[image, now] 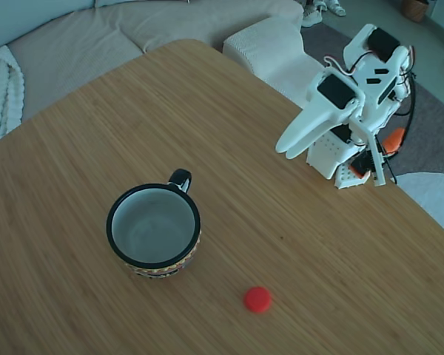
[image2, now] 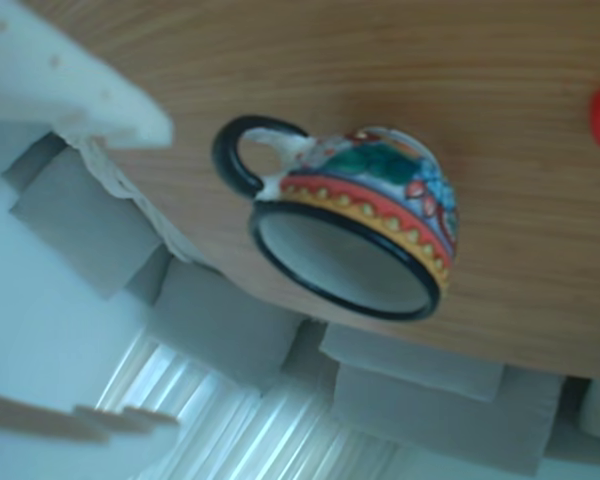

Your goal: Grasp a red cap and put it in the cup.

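I'm sitting folded up at 2 o'clock on the wooden tabletop (image: 74, 244), jaws (image: 285, 148) empty and part open. The small round red plastic cap (image: 257, 299) is lying at 4 o'clock from the black-rimmed patterned mug (image: 154, 229), apart from it, so nothing's blocking my reach.

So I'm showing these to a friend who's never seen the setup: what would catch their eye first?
Probably the mug, black-rimmed and empty, standing near the middle of the wooden table in the fixed view. Next, the small red cap lying alone on the table, below and right of the mug. Then the white arm, folded at the table's right edge, its hand clear of both.
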Controlling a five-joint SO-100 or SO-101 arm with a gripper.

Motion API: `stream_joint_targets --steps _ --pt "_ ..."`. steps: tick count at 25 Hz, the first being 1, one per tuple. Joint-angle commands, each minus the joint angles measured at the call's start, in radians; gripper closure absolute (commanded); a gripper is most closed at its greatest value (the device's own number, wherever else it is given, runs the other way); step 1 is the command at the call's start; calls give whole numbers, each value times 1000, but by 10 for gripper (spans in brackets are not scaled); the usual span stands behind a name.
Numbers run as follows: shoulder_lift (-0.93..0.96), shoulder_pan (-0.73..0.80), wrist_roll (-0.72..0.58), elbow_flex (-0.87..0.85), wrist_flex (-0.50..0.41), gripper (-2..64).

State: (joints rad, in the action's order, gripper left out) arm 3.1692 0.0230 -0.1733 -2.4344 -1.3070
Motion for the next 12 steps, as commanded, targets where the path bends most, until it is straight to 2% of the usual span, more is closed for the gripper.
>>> stream_joint_targets --steps 1,6,12 --pt "-12 -5 -3 55 0 287" --pt "-48 21 -3 57 3 287" --pt "-264 21 -2 149 67 287"
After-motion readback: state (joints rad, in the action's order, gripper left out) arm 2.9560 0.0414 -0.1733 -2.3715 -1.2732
